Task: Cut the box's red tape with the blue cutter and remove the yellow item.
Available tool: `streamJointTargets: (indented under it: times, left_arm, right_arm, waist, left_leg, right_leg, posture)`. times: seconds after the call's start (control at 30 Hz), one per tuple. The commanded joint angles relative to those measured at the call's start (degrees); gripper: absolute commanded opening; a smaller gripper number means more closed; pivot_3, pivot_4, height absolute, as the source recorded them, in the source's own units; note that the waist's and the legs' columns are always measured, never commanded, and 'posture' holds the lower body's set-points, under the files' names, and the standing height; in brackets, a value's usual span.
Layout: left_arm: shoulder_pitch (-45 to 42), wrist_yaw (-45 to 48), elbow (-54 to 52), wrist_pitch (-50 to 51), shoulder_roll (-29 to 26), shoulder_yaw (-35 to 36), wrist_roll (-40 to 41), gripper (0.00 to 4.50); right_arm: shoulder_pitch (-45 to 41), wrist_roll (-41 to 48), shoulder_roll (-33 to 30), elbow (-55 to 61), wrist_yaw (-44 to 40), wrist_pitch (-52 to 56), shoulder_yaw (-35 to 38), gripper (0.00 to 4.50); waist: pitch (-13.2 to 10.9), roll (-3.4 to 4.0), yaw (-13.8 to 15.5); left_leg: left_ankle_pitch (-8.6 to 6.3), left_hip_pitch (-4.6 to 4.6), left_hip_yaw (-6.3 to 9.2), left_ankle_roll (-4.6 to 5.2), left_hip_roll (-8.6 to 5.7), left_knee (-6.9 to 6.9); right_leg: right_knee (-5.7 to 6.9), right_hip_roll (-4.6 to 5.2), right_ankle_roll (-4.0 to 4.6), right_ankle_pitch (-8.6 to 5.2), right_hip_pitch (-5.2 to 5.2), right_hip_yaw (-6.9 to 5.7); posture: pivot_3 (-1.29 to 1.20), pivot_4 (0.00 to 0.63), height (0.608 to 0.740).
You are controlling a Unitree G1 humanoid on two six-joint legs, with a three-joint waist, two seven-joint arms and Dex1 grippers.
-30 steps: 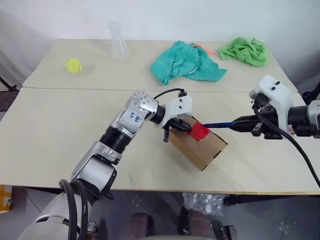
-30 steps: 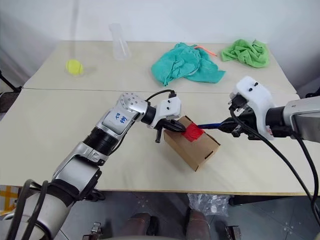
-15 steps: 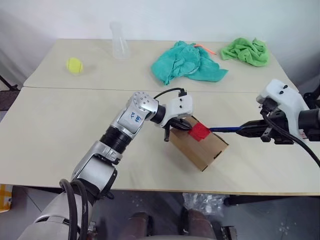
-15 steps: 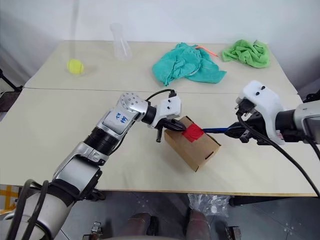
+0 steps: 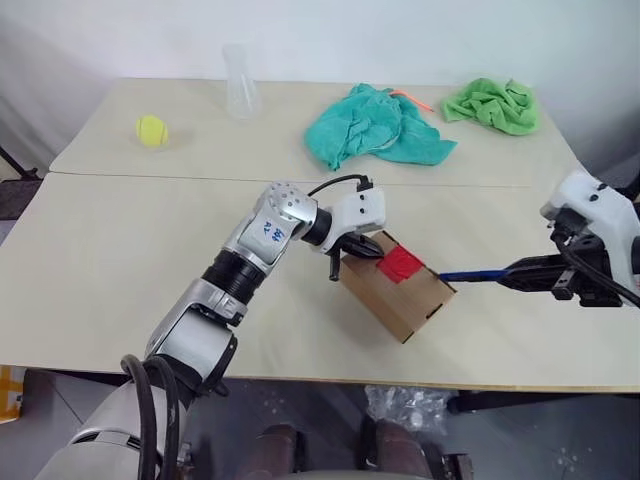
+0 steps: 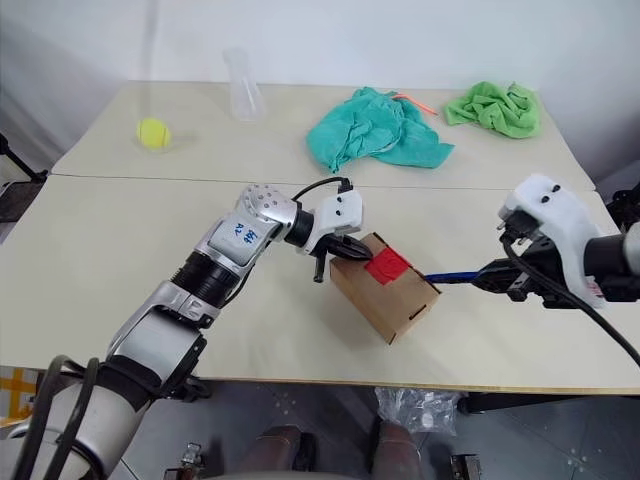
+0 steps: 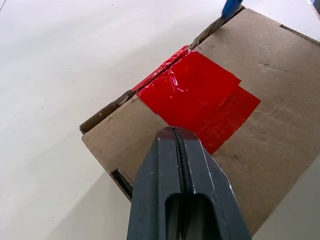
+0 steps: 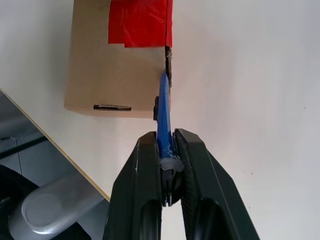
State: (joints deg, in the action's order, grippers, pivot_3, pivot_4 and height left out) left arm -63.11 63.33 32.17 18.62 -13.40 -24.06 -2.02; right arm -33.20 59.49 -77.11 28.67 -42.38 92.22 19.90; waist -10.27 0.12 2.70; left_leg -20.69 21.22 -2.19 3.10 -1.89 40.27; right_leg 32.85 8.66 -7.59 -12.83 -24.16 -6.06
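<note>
The box (image 5: 396,292), brown cardboard, lies tilted near the table's front edge with the red tape (image 5: 400,264) on its top flaps. My left gripper (image 5: 366,251) is shut with nothing in it, its tip down on the box's top (image 7: 260,145) just beside the red tape (image 7: 197,97). To the right, my right gripper (image 5: 520,270) is shut on the blue cutter (image 5: 472,274), held slanting steeply down. The cutter (image 8: 164,102) points at the box's right edge (image 8: 115,65), clear of the tape (image 8: 142,22). The yellow item is hidden.
At the back of the table are a tennis ball (image 5: 152,130), a clear flask (image 5: 238,82), a teal cloth (image 5: 375,125), a green cloth (image 5: 492,103) and a thin orange stick (image 5: 411,98). The table's front edge (image 5: 330,378) runs close in front of the box.
My right gripper has drawn back to the right with the cutter, so its tip has left the red tape and now sits at the box's right edge. The left gripper has stayed put.
</note>
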Motion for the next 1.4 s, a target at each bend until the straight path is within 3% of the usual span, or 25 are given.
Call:
streamJointTargets:
  times: [0.03, 0.2, 0.3, 0.43, 0.6, 0.67, 0.83, 1.03, 1.23, 1.33, 1.4]
  left_arm:
    - [1.9, -1.6, 5.5, 0.5, -0.6, -2.6, -4.3, 0.0]
    - [1.4, -1.9, 6.6, -1.5, 0.2, -1.8, -3.6, 0.0]
    - [1.1, -2.1, 7.0, -2.7, 0.9, -0.8, -2.8, 0.0]
    - [0.9, -1.7, 7.2, -3.9, 1.9, 0.4, -2.0, 0.0]
    - [0.3, -1.0, 5.7, -4.4, 1.8, 1.9, -1.1, 0.0]
    - [-0.8, -0.4, 4.3, -2.0, 2.2, 3.9, 0.9, 0.0]
    - [-5.4, -0.4, 2.3, 2.4, 1.7, 8.7, 4.4, 0.0]
    - [-8.8, 0.5, -3.4, 11.5, -0.9, 13.8, 9.1, 0.0]
    - [-6.6, 5.5, -9.9, 18.3, -7.9, 11.0, 9.1, 0.0]
    - [-3.8, 9.8, -13.6, 20.6, -12.6, 7.2, 8.3, 0.0]
    - [-2.6, 11.5, -16.3, 22.2, -14.3, 5.5, 8.9, 0.0]
  right_arm:
    - [-0.4, 0.7, 2.0, -1.6, 2.2, 0.3, 9.0, 0.14]
    - [11.8, -5.4, 12.4, 0.8, 6.4, -3.2, 23.5, 0.14]
    - [20.9, -11.7, 22.5, 3.0, 8.8, -16.7, 26.1, 0.14]
    - [30.8, -23.7, 34.0, 0.0, 11.4, -37.8, 21.0, 0.14]
    - [37.1, -32.2, 42.2, -9.6, 12.3, -52.7, 13.6, 0.14]
    - [38.1, -32.2, 43.8, -11.4, 11.2, -55.2, 12.5, 0.88]
    - [39.5, -31.2, 44.2, -10.2, 11.0, -58.4, 13.7, 2.39]
    - [42.9, -31.6, 38.9, -4.4, 9.6, -57.6, 15.0, 4.46]
    - [32.7, -29.9, 33.4, -4.3, 10.9, -51.9, 9.8, 4.49]
    - [25.9, -28.9, 29.5, -6.7, 7.5, -47.3, 2.4, 3.86]
    - [23.7, -29.6, 28.2, -8.2, 6.6, -46.4, -0.2, 3.21]
  waist:
    - [0.0, 0.0, 0.0]
    - [0.2, -0.24, 0.3]
    - [0.2, -0.21, 0.4]
    - [0.3, -0.13, 0.4]
    - [0.3, -0.08, 0.1]
    - [0.3, 0.07, -0.1]
    - [0.1, 0.21, -0.1]
    - [0.0, 0.44, 0.0]
    - [-0.1, 0.47, -1.2]
    - [-0.1, 0.52, -1.5]
    - [-0.2, 0.56, -1.4]
  left_leg:
    - [0.0, -0.01, 0.0, 0.0, 0.04, 0.0]
    - [0.0, -0.07, 0.04, -0.06, 0.33, -0.01]
    - [-0.02, -0.09, 0.05, -0.08, 0.37, -0.01]
    - [0.04, -0.16, -0.05, -0.01, 0.17, -0.08]
    - [0.13, -0.15, -0.15, 0.17, 0.01, -0.11]
    - [0.15, -0.14, -0.15, 0.21, -0.02, -0.11]
    - [0.17, 0.1, -0.14, 0.24, -0.01, -0.11]
    - [0.15, 0.22, -0.18, 0.3, -0.04, -0.2]
    - [0.17, 0.17, -0.3, 0.34, -0.01, -0.19]
    - [0.2, 0.11, -0.34, 0.28, 0.04, -0.21]
    - [0.2, 0.09, -0.38, 0.27, 0.05, -0.21]
  right_leg:
    - [-0.04, 0.0, 0.05, 0.05, 0.02, 0.01]
    - [-0.45, -0.06, 0.21, 0.34, 0.29, -0.02]
    - [-0.37, -0.13, 0.19, 0.41, 0.39, -0.04]
    - [-0.35, -0.36, 0.07, 0.49, 0.4, -0.2]
    - [-0.4, -0.35, -0.13, 0.6, 0.41, -0.22]
    - [-0.41, -0.33, -0.15, 0.61, 0.39, -0.2]
    - [-0.38, -0.34, -0.15, 0.61, 0.16, -0.2]
    - [-0.5, -0.39, -0.14, 0.6, 0.08, -0.22]
    - [-0.53, -0.42, -0.19, 0.63, 0.08, -0.17]
    - [-0.47, -0.47, -0.15, 0.6, 0.08, -0.12]
    - [-0.45, -0.47, -0.14, 0.6, 0.06, -0.08]
  posture:
    - [0.0, 0.15, 0.74]
    - [0.0, 0.15, 0.74]
    - [0.0, 0.15, 0.74]
    - [0.0, 0.15, 0.74]
    - [0.0, 0.15, 0.74]
    - [0.0, 0.15, 0.74]
    - [0.0, 0.15, 0.74]
    - [0.0, 0.15, 0.74]
    - [0.0, 0.15, 0.74]
    - [0.0, 0.15, 0.74]
    - [0.0, 0.15, 0.74]
